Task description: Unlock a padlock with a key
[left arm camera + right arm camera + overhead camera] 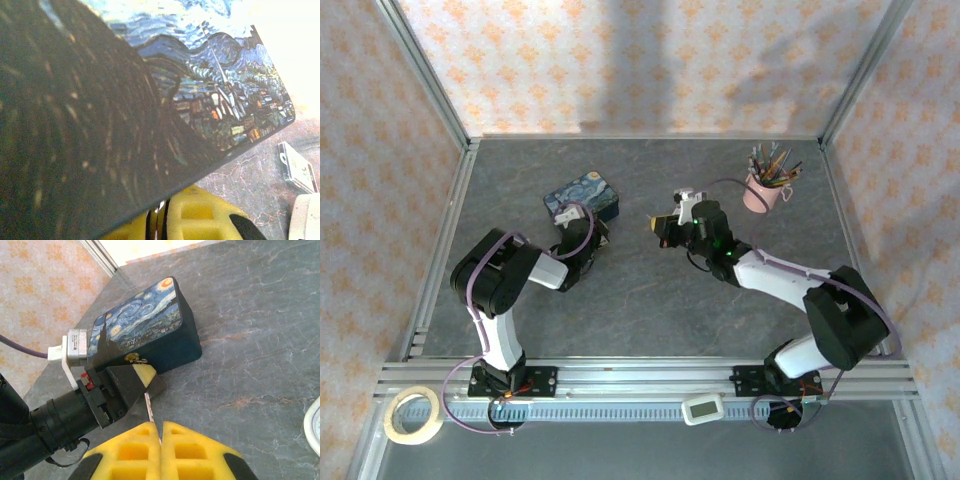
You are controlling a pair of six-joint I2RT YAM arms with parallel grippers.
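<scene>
My left gripper [588, 236] lies against the near side of the blue painted tin [582, 198], its yellow fingers pressed together. In the right wrist view the tiny padlock [133, 359] with its thin silvery shackle pokes out at the tip of the left gripper [138, 366], right beside the tin [150, 327]. My right gripper [161, 426] is shut on the thin silvery key [149, 407], whose blade points at the left gripper's fingers and stops short of the padlock. In the left wrist view the tin [150, 100] looms above the left gripper [161, 216].
A pink cup of pencils [761, 190] stands at the back right. A small white-and-black card [298, 168] lies on the grey table by the tin. A tape roll [415, 413] and a white device [703, 408] sit by the front rail.
</scene>
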